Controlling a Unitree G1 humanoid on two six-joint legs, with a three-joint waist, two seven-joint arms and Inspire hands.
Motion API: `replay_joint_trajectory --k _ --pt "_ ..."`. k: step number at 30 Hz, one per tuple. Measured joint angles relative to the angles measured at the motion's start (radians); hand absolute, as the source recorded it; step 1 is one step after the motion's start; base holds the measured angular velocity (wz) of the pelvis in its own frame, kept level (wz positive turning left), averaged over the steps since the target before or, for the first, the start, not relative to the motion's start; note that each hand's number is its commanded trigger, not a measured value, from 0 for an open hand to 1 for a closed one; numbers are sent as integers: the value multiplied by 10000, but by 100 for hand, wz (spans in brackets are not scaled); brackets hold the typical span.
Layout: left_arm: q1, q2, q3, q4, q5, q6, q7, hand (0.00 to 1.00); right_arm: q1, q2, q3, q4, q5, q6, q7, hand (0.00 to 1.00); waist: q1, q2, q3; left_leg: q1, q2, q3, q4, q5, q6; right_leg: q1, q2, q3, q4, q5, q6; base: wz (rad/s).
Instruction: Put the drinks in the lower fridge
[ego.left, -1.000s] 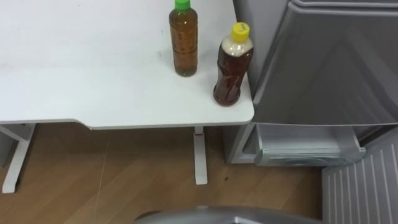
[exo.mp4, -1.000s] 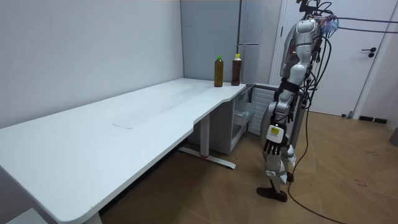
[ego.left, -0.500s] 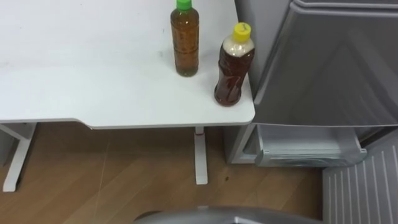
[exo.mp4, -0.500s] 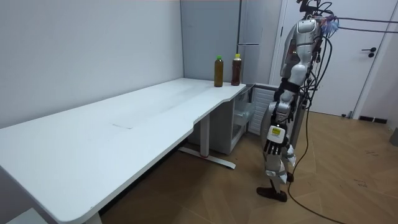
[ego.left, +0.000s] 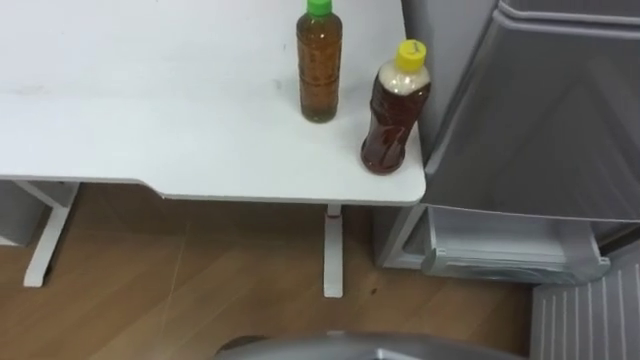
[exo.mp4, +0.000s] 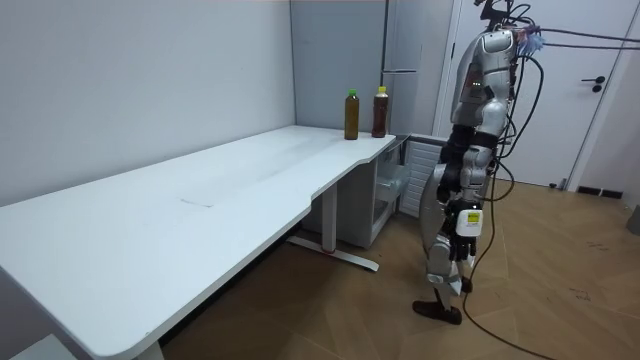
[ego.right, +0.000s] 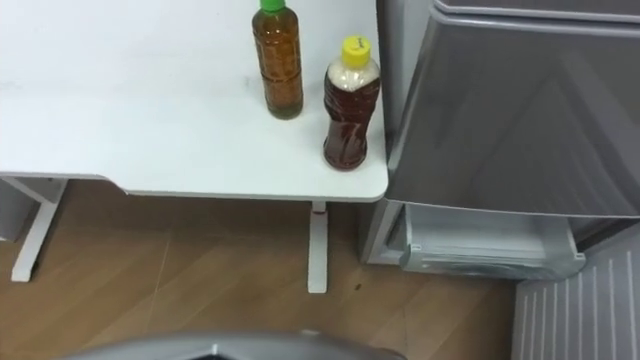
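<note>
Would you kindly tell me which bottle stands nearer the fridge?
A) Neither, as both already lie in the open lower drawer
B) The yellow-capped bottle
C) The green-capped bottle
B: the yellow-capped bottle stands at the corner of the table right beside the fridge, while the green-capped bottle stands farther to the left on the table.

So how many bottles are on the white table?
2. The green-capped bottle stands further back on the table; the yellow-capped bottle stands at the corner nearest the fridge. None seem hidden.
</note>
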Motion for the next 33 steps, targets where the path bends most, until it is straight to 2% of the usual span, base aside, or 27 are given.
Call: replay_joint_trajectory --k 2,4,7,10,12,14,18,20,21,22,23,24,25,27,28,29,30,31,33 --pt "-2 1 570 -372 -1059 -157 580 0 41 -12 -8 -94 -4 4 -54 0 188 11 -3 -24 -11 -71 -1 0 0 1 -1 -41 7 -3 4 6" --pt "11 -19 1223 -786 -2427 -483 1196 0 90 -27 -129 -143 1 0 -198 0 417 103 -24 -17 -23 -125 -17 0 0 20 -13 -94 9 -5 9 4" --pt "8 -38 1557 -1292 -3624 -880 2093 0 122 -61 -117 -138 2 -12 -424 0 508 238 -22 -5 -70 -221 -18 6 10 126 -42 -210 11 -9 18 9" --pt "3 -98 1797 -2057 -4282 -1130 3107 0 164 -68 -134 -241 -27 -32 -590 0 539 271 -27 -10 -134 -393 -53 10 21 177 -78 -351 17 -35 62 17" --pt "106 -139 2142 -2917 -4261 -1220 3782 0 355 -97 -154 -632 -89 -118 -604 0 750 297 -52 -4 -129 -399 -83 13 24 179 -69 -341 17 -35 61 2" --pt "250 -141 2180 -3886 -4110 -1554 4535 0 428 -157 -177 -810 -167 -201 -605 0 798 301 -83 -11 -135 -437 -76 19 31 187 -69 -362 26 -35 62 6" --pt "229 -128 2342 -6501 -3220 -2326 6202 0 345 -167 -341 -880 -373 -590 -714 0 805 246 -118 -74 -200 -756 -61 75 38 226 -71 -618 29 -32 61 20" --pt "226 -89 2142 -7386 -2331 -2660 6762 0 325 -199 -335 -913 -340 -738 -777 0 807 215 -93 -38 -210 -785 -68 78 38 281 -71 -665 21 -32 61 7" --pt "223 -97 2091 -8152 -1626 -2731 7085 0 350 -186 -346 -947 -368 -877 -830 0 810 278 -138 -50 -212 -817 -56 78 38 286 -72 -747 21 -32 61 6" --pt "206 -98 2093 -8916 -851 -2829 7367 0 398 -174 -346 -1044 -430 -963 -839 0 807 250 -129 -65 -212 -832 -50 77 38 281 -71 -836 12 -32 61 6" --pt "206 -97 2090 -9358 -577 -2896 7516 0 426 -178 -346 -1113 -482 -999 -841 0 805 245 -130 -69 -212 -839 -50 77 37 280 -72 -866 12 -32 61 3" --pt "164 -89 2090 -10081 43 -3100 7727 0 552 -210 -338 -1141 -584 -1079 -847 0 803 251 -133 -66 -216 -842 -54 77 38 283 -73 -874 14 -32 61 0" --pt "126 -67 2074 -10575 648 -3324 7795 0 601 -242 -333 -1137 -570 -1145 -837 0 793 250 -123 -56 -221 -840 -66 78 38 293 -80 -874 12 -31 62 0" --pt "129 -71 1955 -11464 1190 -3433 7832 0 623 -240 -318 -1139 -566 -1249 -794 0 780 295 -142 -45 -228 -840 -57 78 39 308 -84 -868 -1 -30 63 0" --pt "125 -73 1845 -12020 1422 -3497 7808 0 659 -213 -325 -1133 -552 -1272 -728 0 751 243 -118 -43 -228 -813 -35 79 39 310 -85 -878 -7 -30 63 0" --pt "122 -70 1795 -12230 1562 -3527 7767 0 669 -212 -325 -1131 -520 -1295 -685 0 741 276 -137 -38 -227 -811 -10 80 39 317 -85 -879 -7 -30 63 0" --pt "82 -70 1670 -12510 1935 -3560 7663 0 690 -220 -330 -1117 -454 -1336 -586 0 696 216 -104 -27 -230 -827 0 81 40 328 -85 -863 -11 -30 63 0" --pt "10 -62 1536 -12686 2277 -3575 7514 0 683 -220 -318 -1107 -450 -1354 -523 0 630 282 -142 -36 -234 -849 14 81 41 330 -87 -869 -11 -30 63 0" --pt "11 -63 1237 -13186 2645 -3574 7255 0 676 -221 -327 -1011 -486 -1429 -462 0 505 182 -113 -50 -259 -939 16 94 47 338 -94 -904 -11 -30 63 8"
